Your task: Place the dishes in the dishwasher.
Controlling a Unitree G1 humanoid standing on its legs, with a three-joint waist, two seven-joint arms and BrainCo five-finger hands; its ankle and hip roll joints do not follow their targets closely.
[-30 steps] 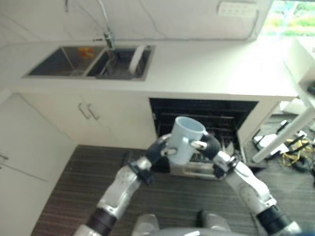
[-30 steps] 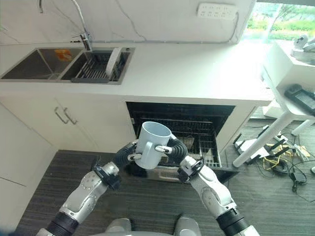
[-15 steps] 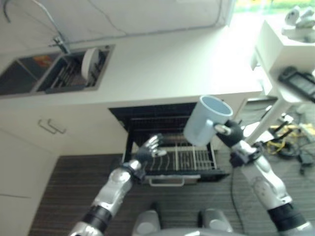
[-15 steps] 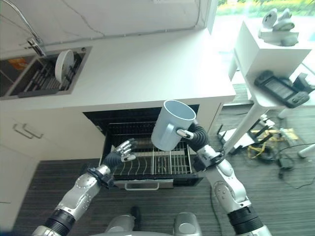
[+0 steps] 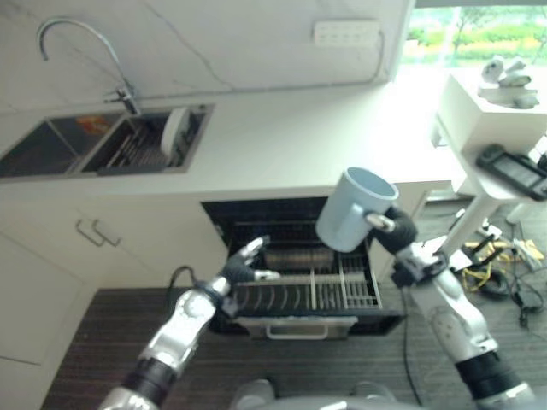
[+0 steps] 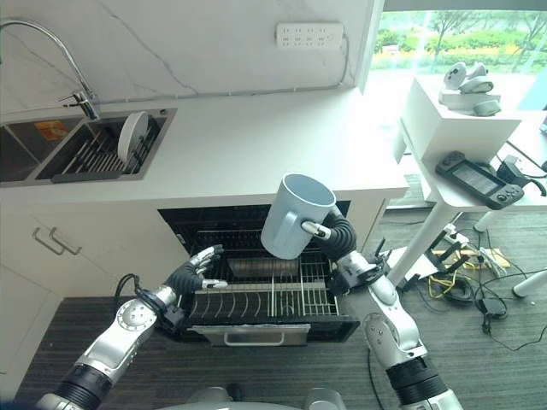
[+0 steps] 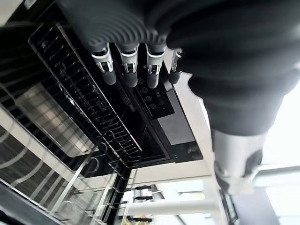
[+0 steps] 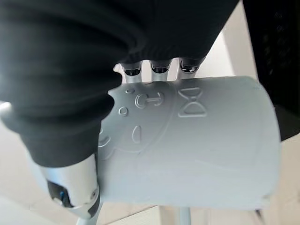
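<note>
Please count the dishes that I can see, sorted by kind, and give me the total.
Mugs: 1, the pale blue mug held in the right hand.
Plates: 1, the white plate standing in the sink rack.
Total: 2.

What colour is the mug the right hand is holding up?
Pale blue, inside and out. The mug in the right hand shows best in the right eye view.

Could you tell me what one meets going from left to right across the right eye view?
Faucet → plate in the sink rack → left hand → light blue mug → right hand → white side table.
</note>
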